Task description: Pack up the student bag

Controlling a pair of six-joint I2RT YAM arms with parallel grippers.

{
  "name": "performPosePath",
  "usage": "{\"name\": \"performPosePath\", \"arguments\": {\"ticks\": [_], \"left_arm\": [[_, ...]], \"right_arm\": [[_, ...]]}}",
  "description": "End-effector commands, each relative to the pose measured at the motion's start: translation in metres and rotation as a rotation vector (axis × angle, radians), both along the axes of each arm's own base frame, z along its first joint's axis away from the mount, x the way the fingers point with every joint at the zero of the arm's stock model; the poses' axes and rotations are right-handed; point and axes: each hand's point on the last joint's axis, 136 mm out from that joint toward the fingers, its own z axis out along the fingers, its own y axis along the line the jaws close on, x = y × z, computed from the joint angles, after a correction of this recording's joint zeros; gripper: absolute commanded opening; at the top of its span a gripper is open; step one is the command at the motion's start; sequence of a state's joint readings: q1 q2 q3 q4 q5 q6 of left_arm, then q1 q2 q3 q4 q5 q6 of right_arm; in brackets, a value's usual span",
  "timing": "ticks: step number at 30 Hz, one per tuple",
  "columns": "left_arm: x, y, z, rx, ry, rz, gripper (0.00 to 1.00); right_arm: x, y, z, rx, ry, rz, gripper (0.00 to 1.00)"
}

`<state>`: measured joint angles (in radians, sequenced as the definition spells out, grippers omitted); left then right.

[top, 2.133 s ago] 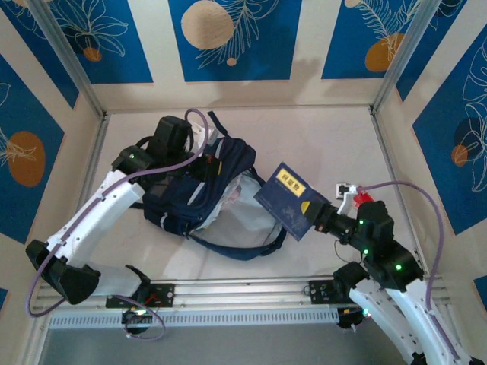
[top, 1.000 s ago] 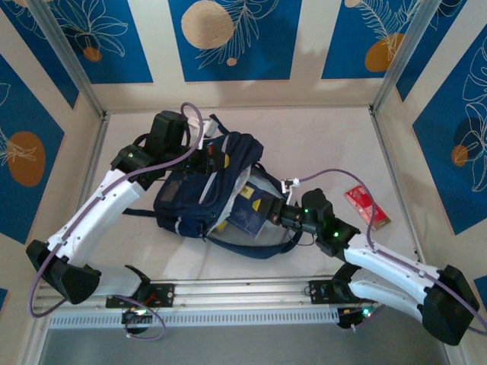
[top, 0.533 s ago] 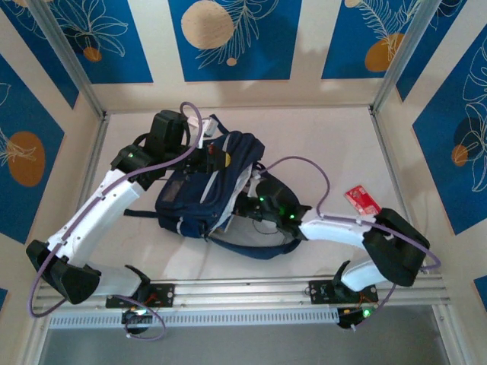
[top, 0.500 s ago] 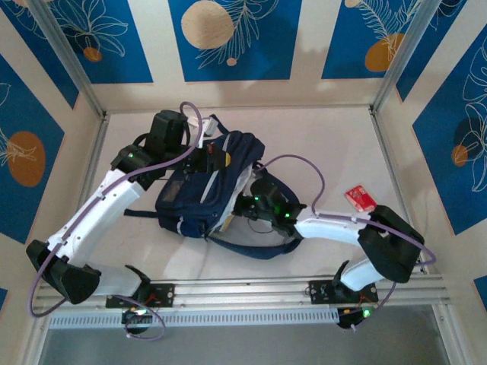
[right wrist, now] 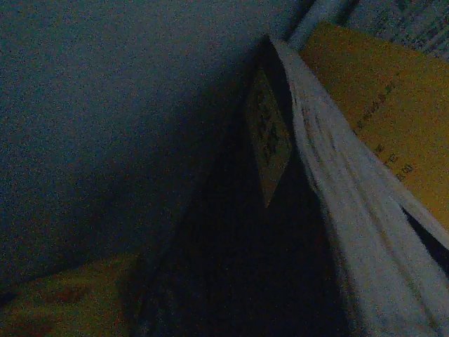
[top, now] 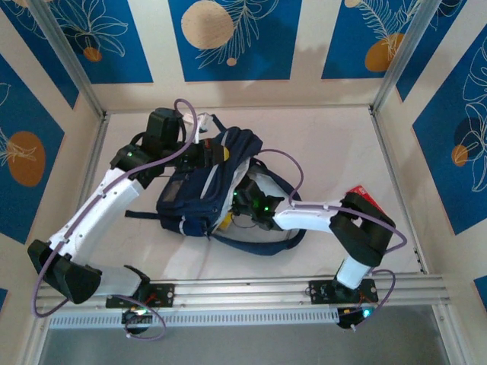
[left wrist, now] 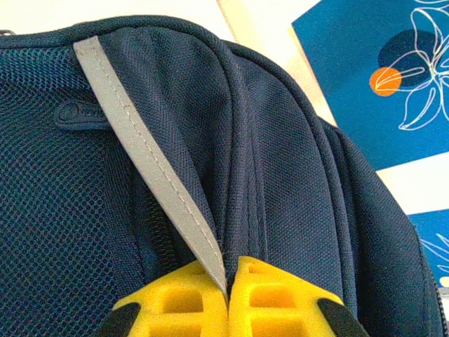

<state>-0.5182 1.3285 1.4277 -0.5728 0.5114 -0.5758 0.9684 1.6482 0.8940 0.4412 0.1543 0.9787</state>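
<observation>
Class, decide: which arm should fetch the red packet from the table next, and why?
Right. The left gripper is clamped on the student bag, holding it up; the red packet lies beside the right arm, near its elbow.

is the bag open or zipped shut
Open: the right arm reaches into the bag through its mouth, and the right wrist view shows a book inside.
</observation>
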Motion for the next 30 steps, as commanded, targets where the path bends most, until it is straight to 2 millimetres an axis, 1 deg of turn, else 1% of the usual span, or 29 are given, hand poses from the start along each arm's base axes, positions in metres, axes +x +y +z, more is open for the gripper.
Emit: {"name": "performPosePath", "arguments": {"ticks": [1, 3, 5, 7, 11, 15, 18, 20, 23, 24, 27, 30], "left_arm": [[0.008, 0.004, 0.067, -0.167, -0.221, -0.002, 0.0], [0.014, 0.01, 0.06, -0.173, -0.204, 0.027, 0.0], [0.019, 0.015, 0.054, -0.164, -0.199, 0.054, 0.0], [0.024, 0.019, 0.047, -0.15, -0.195, 0.08, 0.0], [0.032, 0.028, 0.033, -0.108, -0.182, 0.133, 0.0], [0.045, 0.044, 0.009, -0.012, -0.161, 0.242, 0.0], [0.057, 0.059, -0.014, 0.079, -0.11, 0.339, 0.0], [0.063, 0.063, -0.027, 0.117, -0.073, 0.374, 0.0], [0.069, 0.058, -0.044, 0.119, -0.049, 0.365, 0.0], [0.071, 0.054, -0.05, 0.109, -0.039, 0.357, 0.0], [0.078, 0.047, -0.071, 0.109, 0.005, 0.349, 0.0], [0.086, 0.04, -0.091, 0.12, 0.042, 0.335, 0.0]], "right_arm": [[-0.007, -0.017, 0.034, 0.006, -0.122, -0.002, 0.71], [-0.013, -0.03, 0.036, -0.012, -0.145, -0.002, 0.72], [-0.016, -0.045, 0.035, -0.032, -0.146, -0.015, 0.72], [-0.019, -0.062, 0.03, -0.043, -0.125, -0.032, 0.71], [-0.024, -0.099, 0.026, -0.075, -0.097, -0.09, 0.69], [-0.031, -0.136, 0.03, -0.12, -0.12, -0.134, 0.68], [-0.033, -0.163, 0.033, -0.156, -0.105, -0.161, 0.67], [-0.031, -0.179, 0.034, -0.17, -0.092, -0.191, 0.66], [-0.028, -0.206, 0.031, -0.186, -0.045, -0.268, 0.64], [-0.026, -0.214, 0.028, -0.19, -0.006, -0.294, 0.64], [-0.024, -0.233, 0.02, -0.197, 0.111, -0.346, 0.63], [-0.02, -0.253, 0.013, -0.253, 0.134, -0.418, 0.62]]}}
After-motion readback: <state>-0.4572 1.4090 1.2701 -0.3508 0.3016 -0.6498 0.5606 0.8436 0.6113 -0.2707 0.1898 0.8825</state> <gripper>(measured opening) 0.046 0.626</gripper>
